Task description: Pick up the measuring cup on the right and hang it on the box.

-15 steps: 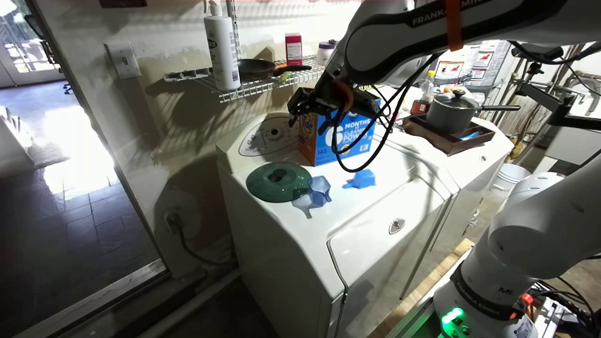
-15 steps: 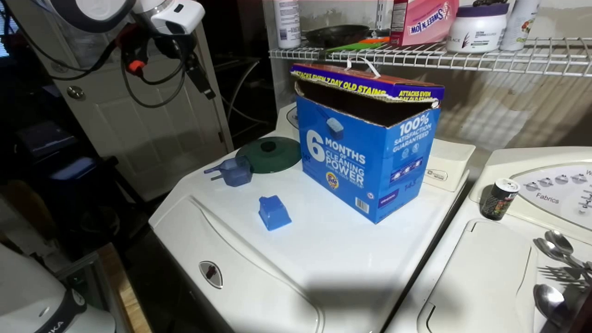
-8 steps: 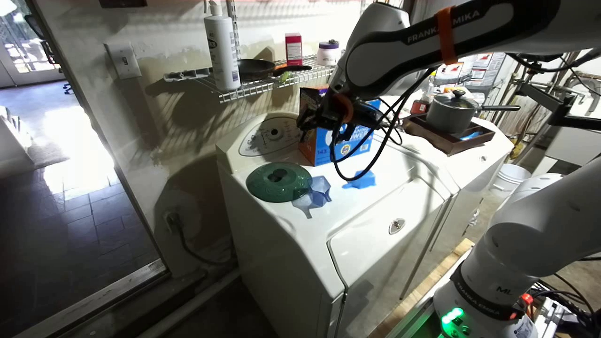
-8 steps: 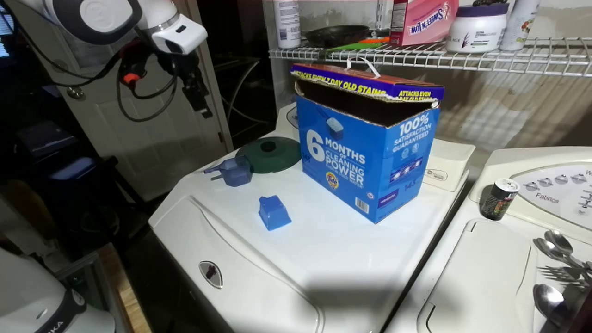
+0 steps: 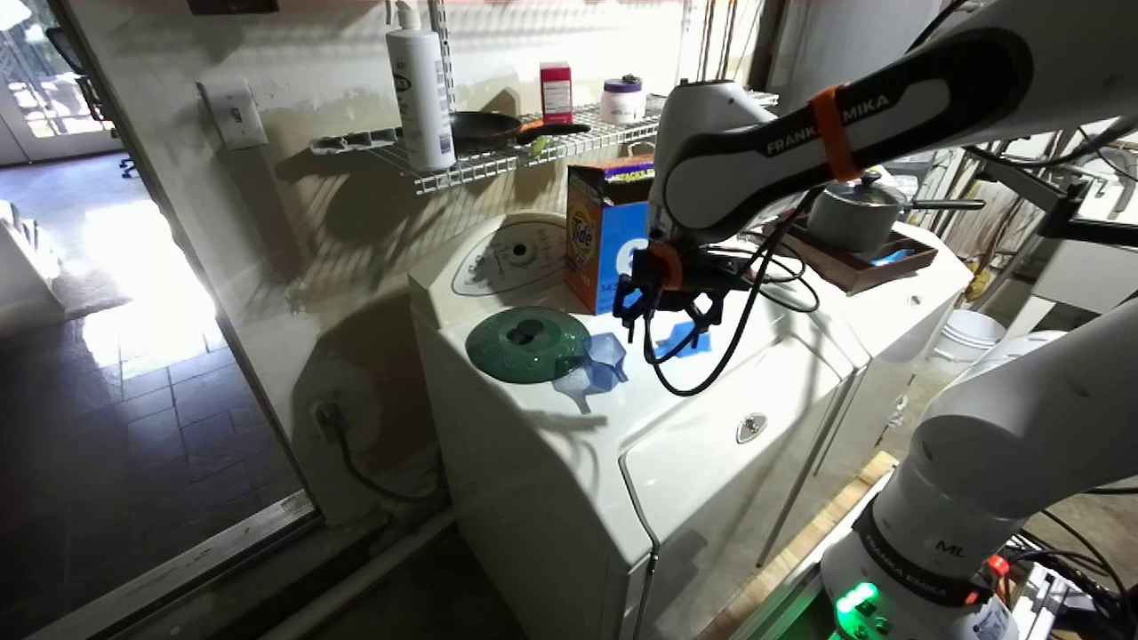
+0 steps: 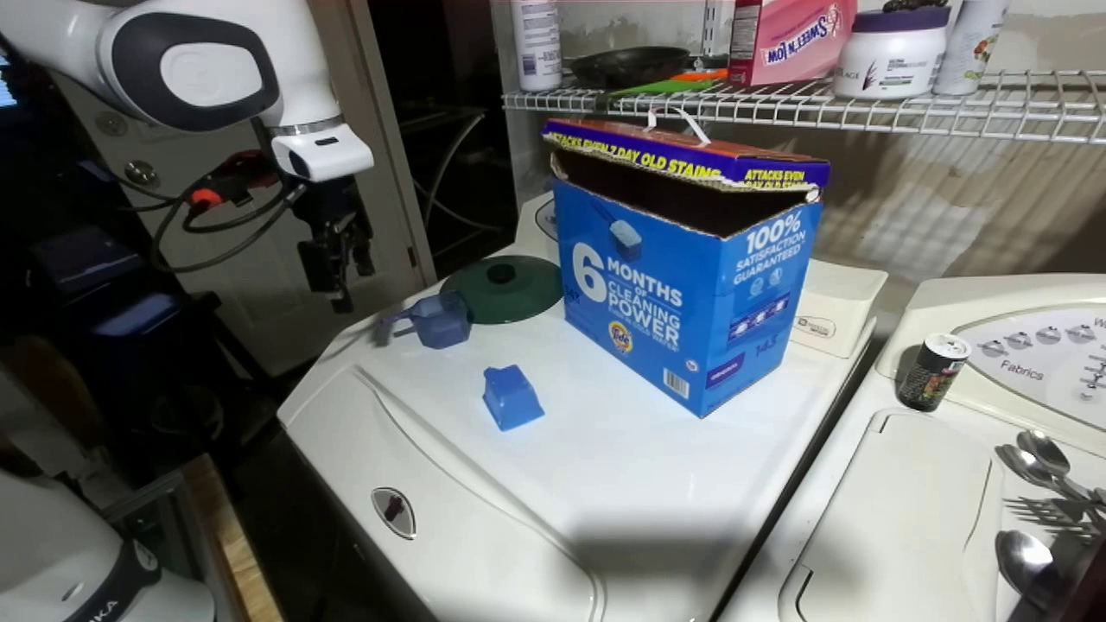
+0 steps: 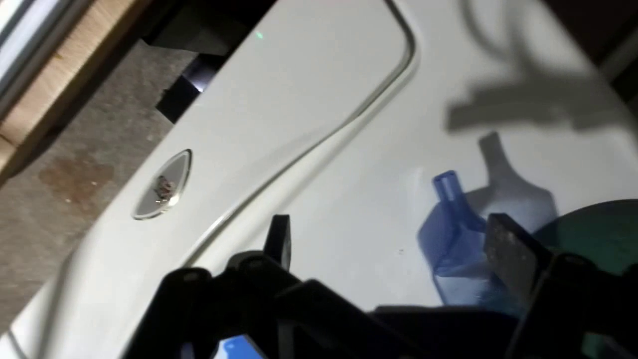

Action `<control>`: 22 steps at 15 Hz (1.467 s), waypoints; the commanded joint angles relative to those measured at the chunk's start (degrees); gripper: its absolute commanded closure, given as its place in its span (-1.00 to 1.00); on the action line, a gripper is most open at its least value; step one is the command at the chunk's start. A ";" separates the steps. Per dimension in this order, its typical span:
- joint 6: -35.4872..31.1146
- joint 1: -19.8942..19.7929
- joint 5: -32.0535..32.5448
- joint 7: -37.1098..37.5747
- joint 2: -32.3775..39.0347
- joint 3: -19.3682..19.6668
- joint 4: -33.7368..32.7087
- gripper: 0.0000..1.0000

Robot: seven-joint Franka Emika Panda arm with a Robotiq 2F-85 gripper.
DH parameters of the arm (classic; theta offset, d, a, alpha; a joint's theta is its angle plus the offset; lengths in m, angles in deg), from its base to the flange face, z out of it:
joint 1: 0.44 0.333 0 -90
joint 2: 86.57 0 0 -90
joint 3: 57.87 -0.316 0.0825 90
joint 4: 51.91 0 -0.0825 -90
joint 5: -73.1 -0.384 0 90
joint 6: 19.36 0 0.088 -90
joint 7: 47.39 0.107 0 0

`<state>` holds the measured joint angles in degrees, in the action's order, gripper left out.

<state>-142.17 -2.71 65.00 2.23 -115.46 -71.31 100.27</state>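
Note:
A translucent blue measuring cup (image 5: 606, 363) with a handle lies by the green lid; it also shows in an exterior view (image 6: 447, 323) and the wrist view (image 7: 456, 239). A more solid blue cup (image 6: 512, 399) sits nearer the box and is partly behind the gripper in an exterior view (image 5: 693, 340). The blue and orange Tide box (image 6: 648, 285) stands with its top open. My gripper (image 5: 667, 331) points down above the white machine top, open and empty. In the wrist view, the right finger of the gripper (image 7: 391, 222) overlaps the translucent cup; no contact shows.
A green lid (image 6: 510, 294) lies behind the translucent cup on the white machine top (image 6: 605, 484). A wire shelf (image 6: 864, 112) with bottles and a pan hangs above the box. A pot (image 5: 855, 218) in a wooden tray, a can (image 6: 935, 371) and spoons (image 6: 1026, 557) stand beyond.
My gripper has come down and turned from slanting to pointing downward. It has moved toward the machine's front and over the cups' area. The cups and box have not moved.

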 commanded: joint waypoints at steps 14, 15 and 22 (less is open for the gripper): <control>1.71 -5.04 11.30 6.68 3.29 5.91 1.15 -1.00; -1.38 -5.04 10.84 5.25 4.41 7.06 1.39 -1.00; -6.80 -5.48 9.18 -0.50 11.25 12.17 1.10 -1.00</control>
<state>-148.21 -8.03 75.38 5.03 -107.38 -60.69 101.84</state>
